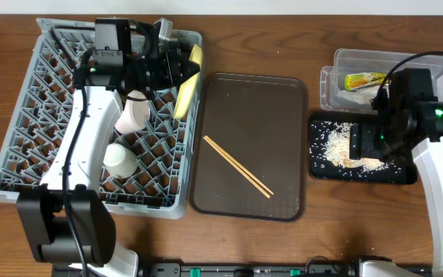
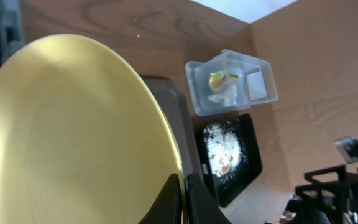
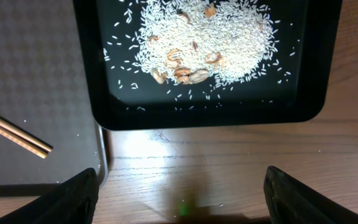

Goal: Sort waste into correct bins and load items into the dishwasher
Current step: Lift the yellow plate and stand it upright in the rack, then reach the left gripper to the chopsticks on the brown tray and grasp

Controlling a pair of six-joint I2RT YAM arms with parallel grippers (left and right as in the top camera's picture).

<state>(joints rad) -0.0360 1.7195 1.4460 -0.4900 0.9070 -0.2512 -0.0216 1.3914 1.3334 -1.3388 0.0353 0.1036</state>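
Observation:
My left gripper (image 1: 183,73) (image 2: 184,199) is shut on the rim of the pale-yellow plate (image 1: 188,86) (image 2: 73,137) and holds it on edge at the right side of the grey dish rack (image 1: 29,115). A white bowl (image 1: 133,114) and a small white cup (image 1: 120,159) sit in the rack. I cannot see the light-blue bowl. The chopsticks (image 1: 237,165) (image 3: 11,130) lie on the brown serving tray (image 1: 275,100). My right gripper (image 1: 360,142) (image 3: 185,205) is open and empty at the near edge of the black tray (image 1: 321,173) (image 3: 92,93), which holds rice and scraps (image 3: 197,37). The clear tub (image 1: 341,77) (image 2: 260,87) holds the snack wrapper (image 1: 365,79) and tissue (image 2: 229,96).
The brown serving tray lies between the rack and the two bins. Both bins sit at the right, the tub behind the black tray. Bare wooden table runs along the front edge and behind the tray.

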